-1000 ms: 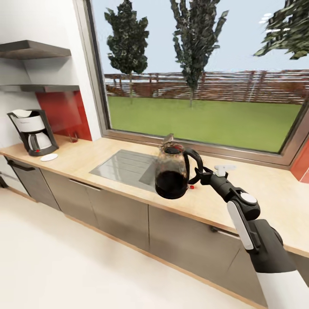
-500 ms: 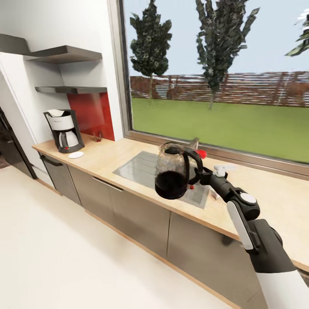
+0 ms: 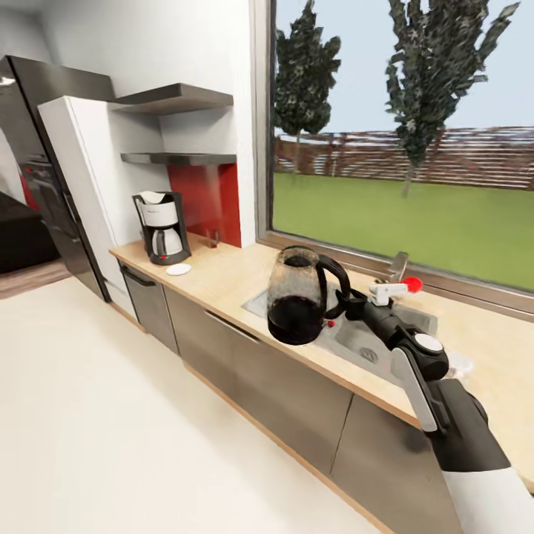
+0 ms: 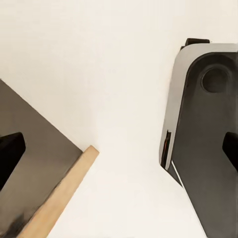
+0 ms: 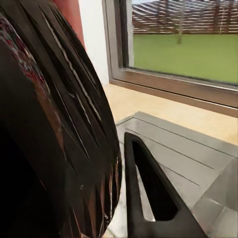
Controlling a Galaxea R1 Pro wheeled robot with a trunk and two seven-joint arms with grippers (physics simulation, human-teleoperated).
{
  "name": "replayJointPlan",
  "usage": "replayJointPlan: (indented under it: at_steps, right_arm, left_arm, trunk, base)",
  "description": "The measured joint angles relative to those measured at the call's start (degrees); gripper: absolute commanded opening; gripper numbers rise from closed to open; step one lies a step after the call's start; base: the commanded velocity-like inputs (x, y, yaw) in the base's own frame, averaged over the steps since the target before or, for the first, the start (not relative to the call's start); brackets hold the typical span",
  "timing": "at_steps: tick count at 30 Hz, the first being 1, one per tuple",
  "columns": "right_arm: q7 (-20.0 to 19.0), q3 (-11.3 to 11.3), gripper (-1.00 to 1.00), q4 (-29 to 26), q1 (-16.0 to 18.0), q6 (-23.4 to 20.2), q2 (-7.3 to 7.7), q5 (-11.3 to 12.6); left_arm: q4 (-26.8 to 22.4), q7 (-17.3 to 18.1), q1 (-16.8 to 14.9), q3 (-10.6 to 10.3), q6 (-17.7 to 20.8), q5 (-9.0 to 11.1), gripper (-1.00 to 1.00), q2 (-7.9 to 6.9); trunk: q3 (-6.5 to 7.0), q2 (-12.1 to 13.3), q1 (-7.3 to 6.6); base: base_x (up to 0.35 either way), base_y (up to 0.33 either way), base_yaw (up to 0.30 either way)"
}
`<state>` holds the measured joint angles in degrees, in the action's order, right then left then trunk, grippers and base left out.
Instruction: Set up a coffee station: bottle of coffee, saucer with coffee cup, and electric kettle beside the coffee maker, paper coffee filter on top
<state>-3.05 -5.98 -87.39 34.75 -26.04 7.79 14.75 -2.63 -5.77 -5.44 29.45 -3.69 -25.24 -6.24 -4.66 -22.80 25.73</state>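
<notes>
The electric kettle point(image 3: 298, 298), a glass jug with dark liquid and a black handle, hangs above the counter's front edge by the sink. My right gripper point(image 3: 343, 303) is shut on its handle. Up close in the right wrist view are the kettle's dark body point(image 5: 54, 134) and handle point(image 5: 148, 198). The black coffee maker point(image 3: 160, 227) stands at the far left end of the countertop point(image 3: 222, 276), with something white point(image 3: 151, 197) on its top. A white saucer point(image 3: 178, 270) lies beside it, and a small cup point(image 3: 213, 238) stands by the red backsplash. My left gripper point(image 4: 119, 151) is open, pointing at the floor.
A sink point(image 3: 356, 335) with a red-tipped faucet point(image 3: 397, 282) lies under the kettle. Two wall shelves point(image 3: 178, 96) hang above the coffee maker. A dark fridge point(image 3: 37, 170) stands left of the counter. Pale open floor point(image 3: 111, 415) spreads in front of the cabinets.
The whole view has swung left along the counter: the coffee maker sits nearer the middle and the fridge has come into sight. The kettle stays in my right gripper.
</notes>
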Motion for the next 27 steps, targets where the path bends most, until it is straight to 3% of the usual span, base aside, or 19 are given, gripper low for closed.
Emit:
replayJointPlan:
  at_steps: [13, 27]
  right_arm:
    - [0.00, 0.00, -1.00, 0.03, 0.00, 0.06, 0.00, 0.07]
    - [0.09, 0.05, -1.00, 0.28, -0.01, 0.04, 0.01, -0.15]
  left_arm:
    - [0.03, 0.05, 0.01, 0.00, -0.08, 0.00, 1.00, 0.01]
    - [-0.29, 0.03, -0.01, 0.08, -0.09, -0.03, 1.00, -0.07]
  trunk:
    - [0.54, 0.00, -0.01]
    - [0.60, 0.01, -0.01]
  base:
    - [0.286, 0.178, 0.256]
    - [0.336, 0.013, 0.017]
